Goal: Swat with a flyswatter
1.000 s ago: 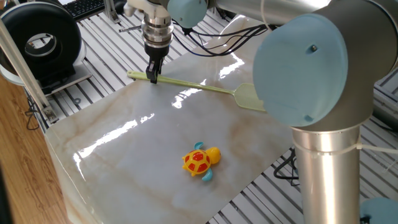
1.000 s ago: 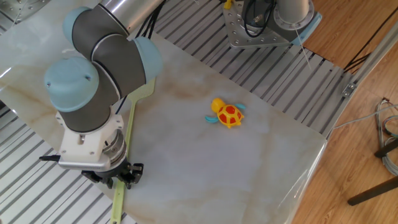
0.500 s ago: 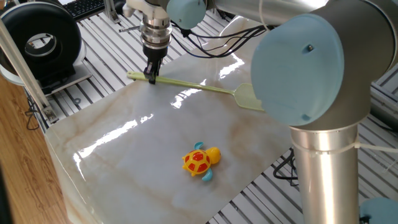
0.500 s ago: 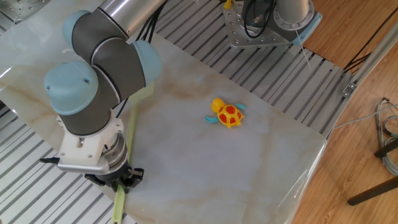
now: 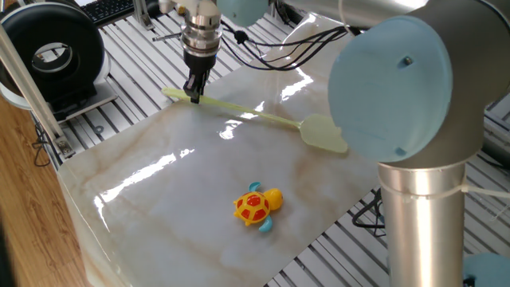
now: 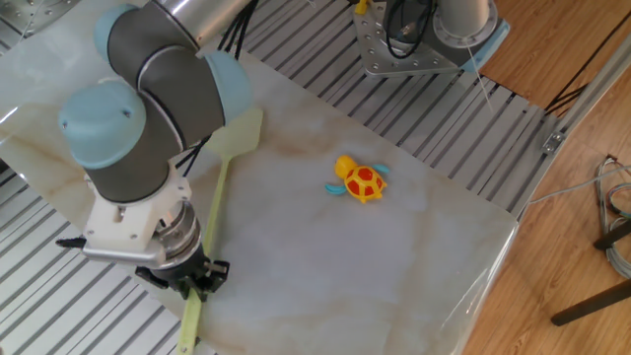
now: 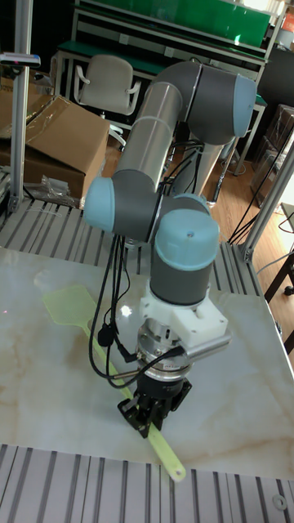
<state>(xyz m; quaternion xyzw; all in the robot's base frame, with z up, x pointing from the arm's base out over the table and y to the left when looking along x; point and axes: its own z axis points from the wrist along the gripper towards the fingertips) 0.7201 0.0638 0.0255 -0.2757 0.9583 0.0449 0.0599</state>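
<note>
We see a pale marble-patterned table top (image 5: 159, 183), glossy with streaks of reflected light, resting on a frame of ribbed metal slats (image 6: 434, 128). A pale yellow-green flyswatter (image 5: 263, 118) stretches across the far part of the slab, its handle end reaching the slab's edge; we cannot tell whether it lies flat. An orange-and-yellow toy turtle (image 5: 256, 206) sits on the marble, well apart from it.

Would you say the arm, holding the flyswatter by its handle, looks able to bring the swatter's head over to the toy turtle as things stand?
Probably yes: the gripper grips the flyswatter near its handle end, and only bare marble tabletop lies between its head and the toy turtle.
</note>
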